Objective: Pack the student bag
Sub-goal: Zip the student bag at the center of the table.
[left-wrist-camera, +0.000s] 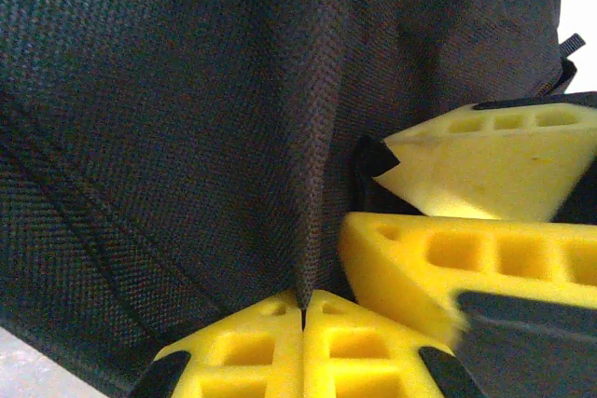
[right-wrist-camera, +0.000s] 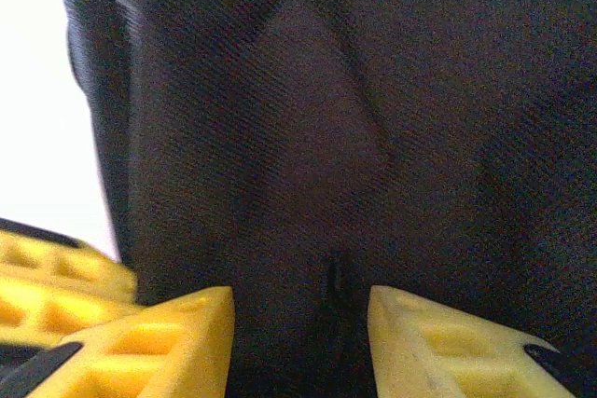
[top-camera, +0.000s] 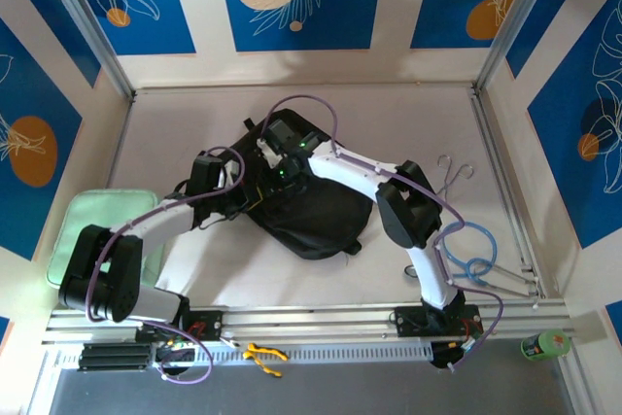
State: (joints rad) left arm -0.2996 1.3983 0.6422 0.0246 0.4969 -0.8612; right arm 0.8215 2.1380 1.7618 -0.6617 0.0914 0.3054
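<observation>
The student bag [top-camera: 316, 216], a large black fabric backpack, lies in the middle of the table. My left gripper [top-camera: 251, 199] is at the bag's left edge. In the left wrist view the left gripper [left-wrist-camera: 303, 309] is shut on a raised fold of the bag's fabric [left-wrist-camera: 317, 137]. My right gripper [top-camera: 280, 170] reaches over the bag's upper left part, close beside the left one. Seen from the right wrist, the right gripper [right-wrist-camera: 300, 323] is open, its yellow fingers [right-wrist-camera: 177, 342] apart, with the bag's black cloth [right-wrist-camera: 298, 156] between and behind them.
A pale green tray lies at the left under the left arm. Metal scissors [top-camera: 454, 170] and a blue cable loop [top-camera: 473, 259] lie at the right. A green bottle [top-camera: 544, 344] and a yellow tool [top-camera: 262, 355] sit beyond the near rail.
</observation>
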